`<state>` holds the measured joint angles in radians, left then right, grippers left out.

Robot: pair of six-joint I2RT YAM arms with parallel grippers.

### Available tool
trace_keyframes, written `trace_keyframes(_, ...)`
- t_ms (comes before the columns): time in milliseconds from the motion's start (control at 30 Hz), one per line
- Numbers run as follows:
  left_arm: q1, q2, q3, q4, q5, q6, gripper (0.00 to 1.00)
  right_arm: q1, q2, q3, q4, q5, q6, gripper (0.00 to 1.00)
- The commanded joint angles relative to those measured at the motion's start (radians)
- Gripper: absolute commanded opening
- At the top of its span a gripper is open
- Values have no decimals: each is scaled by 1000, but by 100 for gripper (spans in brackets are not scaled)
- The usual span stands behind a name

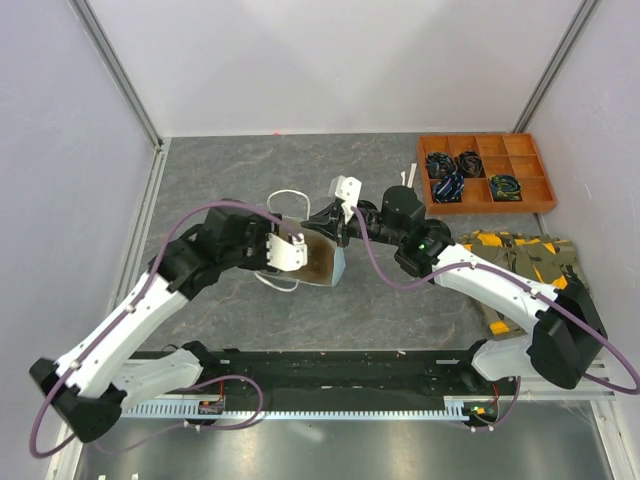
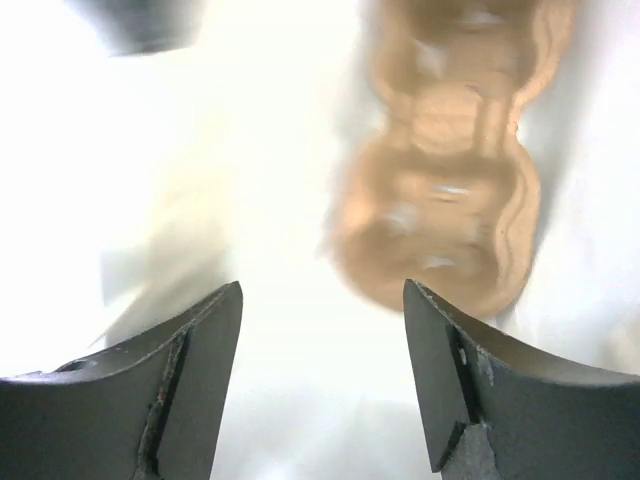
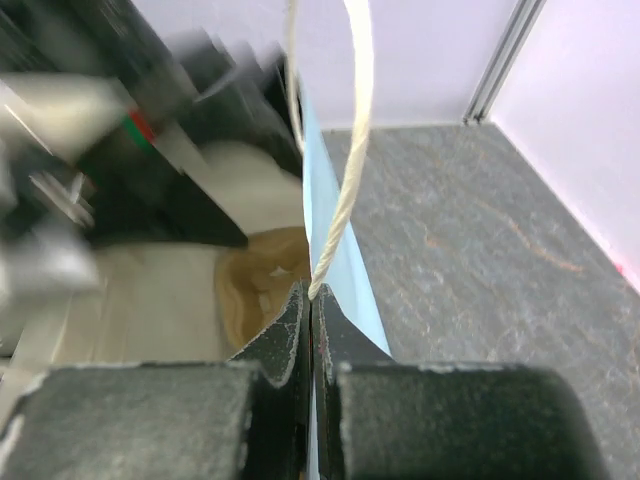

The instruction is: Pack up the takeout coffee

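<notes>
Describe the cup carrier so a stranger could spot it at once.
In the middle of the grey table sits a light-blue paper bag with white handles. Inside it lies the carrier: tan moulded pulp with two round wells, the only brown thing against the bag's white lining.

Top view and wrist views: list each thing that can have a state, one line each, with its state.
Left pincer: open, empty, at the bag's mouth.
Right pincer: shut on the bag's rim.
Bag: mouth held open.
Carrier: inside the bag.
Tray: partly filled.
</notes>
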<state>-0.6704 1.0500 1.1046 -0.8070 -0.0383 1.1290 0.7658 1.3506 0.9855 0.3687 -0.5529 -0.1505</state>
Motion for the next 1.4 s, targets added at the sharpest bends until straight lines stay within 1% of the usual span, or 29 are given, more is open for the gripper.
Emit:
trace_keyframes(0,6,-99,-38,134,74,-83,75,-3,4,-10,6,-31,-21,0)
trace_keyframes(167,9,-176,-75,150,112,-118,75,0,2,-11,9,-45,-21,0)
trace_keyframes(233,9,-192,-88,122,129,-100,74,4,-2,-15,7,-56,-27,0)
trace_keyframes(267,9,-188,-86,103,129,-69,71,7,-5,-15,4,-58,-32,0)
trace_keyframes(300,9,-177,-69,82,127,-60,65,10,-4,-11,1,-59,-31,0)
trace_keyframes(333,9,-165,-55,60,114,-58,61,10,-2,-2,-2,-59,-21,0)
trace_keyframes(367,9,-113,-33,-27,112,-46,58,10,4,4,-13,-59,-12,0)
trace_keyframes(400,9,-87,16,-72,110,-43,53,10,8,11,-19,-67,0,0)
trace_keyframes(433,9,-64,38,-114,113,-34,51,10,13,19,-17,-67,8,0)
trace_keyframes(467,9,-23,56,-189,118,1,49,10,22,22,-10,-67,21,0)
trace_keyframes(567,9,24,107,-259,117,54,47,10,47,51,-25,-74,52,0)
trace_keyframes(667,9,106,181,-325,107,60,43,9,61,77,-40,-71,75,0)
trace_keyframes(700,9,143,214,-369,109,58,43,9,61,82,-40,-71,81,0)
trace_keyframes(767,11,166,224,-400,94,66,42,9,65,99,-57,-79,86,0)
trace_keyframes(867,9,205,224,-435,37,94,42,9,67,114,-91,-85,89,0)
trace_keyframes(900,11,232,230,-460,-7,94,42,7,70,125,-103,-87,89,0)
trace_keyframes(1000,11,265,233,-497,-40,104,42,7,76,131,-122,-102,86,0)
trace_keyframes(1133,9,301,180,-483,-116,120,42,4,88,140,-128,-114,83,0)
trace_keyframes(1367,9,384,164,-446,-224,126,42,-2,110,156,-139,-127,88,0)
